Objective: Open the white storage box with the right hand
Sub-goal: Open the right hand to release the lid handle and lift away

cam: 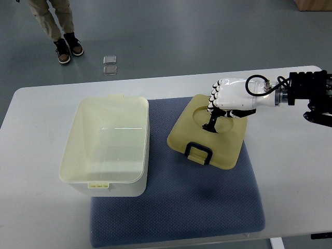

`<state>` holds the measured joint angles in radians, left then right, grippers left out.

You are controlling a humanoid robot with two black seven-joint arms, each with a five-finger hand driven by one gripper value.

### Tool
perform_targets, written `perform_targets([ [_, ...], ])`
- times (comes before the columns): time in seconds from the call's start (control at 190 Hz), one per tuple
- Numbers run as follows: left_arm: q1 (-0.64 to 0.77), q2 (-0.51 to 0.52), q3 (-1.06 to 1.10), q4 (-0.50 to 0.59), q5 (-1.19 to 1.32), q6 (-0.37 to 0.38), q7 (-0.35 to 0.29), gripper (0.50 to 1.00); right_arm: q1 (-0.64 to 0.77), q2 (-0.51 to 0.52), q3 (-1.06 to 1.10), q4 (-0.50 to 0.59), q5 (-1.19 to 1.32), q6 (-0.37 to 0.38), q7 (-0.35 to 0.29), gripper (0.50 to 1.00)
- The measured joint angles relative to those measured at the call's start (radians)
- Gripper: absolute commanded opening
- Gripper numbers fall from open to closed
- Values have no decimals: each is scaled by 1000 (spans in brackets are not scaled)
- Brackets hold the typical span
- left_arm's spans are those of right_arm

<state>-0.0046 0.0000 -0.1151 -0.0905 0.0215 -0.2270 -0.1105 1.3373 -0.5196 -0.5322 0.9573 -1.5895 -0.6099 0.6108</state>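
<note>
Lid point(210, 136) already off & just above mat under right hand point(228, 98), fingers curled w/ lid held; white storage box point(106, 145) sits open well to hand's left, so lower hand straight down, no dragging the lid.

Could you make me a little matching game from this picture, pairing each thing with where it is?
Things:
1. storage box
2. lid
3. right hand
4. person's shoes

Places:
A. on the floor beyond the table
B. over the lid's far edge
C. on the mat's left part, open and empty
D. just above the mat, right of the box

Pairs: 1-C, 2-D, 3-B, 4-A
</note>
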Motion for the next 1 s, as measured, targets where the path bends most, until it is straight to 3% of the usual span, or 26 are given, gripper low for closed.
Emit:
perform_targets([
  [0.063, 0, 0, 0, 0, 0, 0, 0, 1000, -11, 8, 0, 0, -4, -1, 0, 502],
  [0.131, 0, 0, 0, 0, 0, 0, 0, 1000, -25, 18, 0, 0, -5, -1, 0, 737],
  [0.184, 0, 0, 0, 0, 0, 0, 0, 1000, -34, 23, 3, 0, -2, -1, 0, 840],
  [0.237, 0, 0, 0, 0, 0, 0, 0, 1000, -44, 27, 15, -1, 6, -1, 0, 901],
  [0.657, 0, 0, 0, 0, 0, 0, 0, 1000, 10, 10, 135, -3, 27, 10, 0, 881],
  [0.72, 0, 0, 0, 0, 0, 0, 0, 1000, 27, 5, 173, -3, 33, 56, 0, 881],
  [0.999, 0, 0, 0, 0, 0, 0, 0, 1000, 51, -16, 340, -7, 198, 384, 0, 876],
])
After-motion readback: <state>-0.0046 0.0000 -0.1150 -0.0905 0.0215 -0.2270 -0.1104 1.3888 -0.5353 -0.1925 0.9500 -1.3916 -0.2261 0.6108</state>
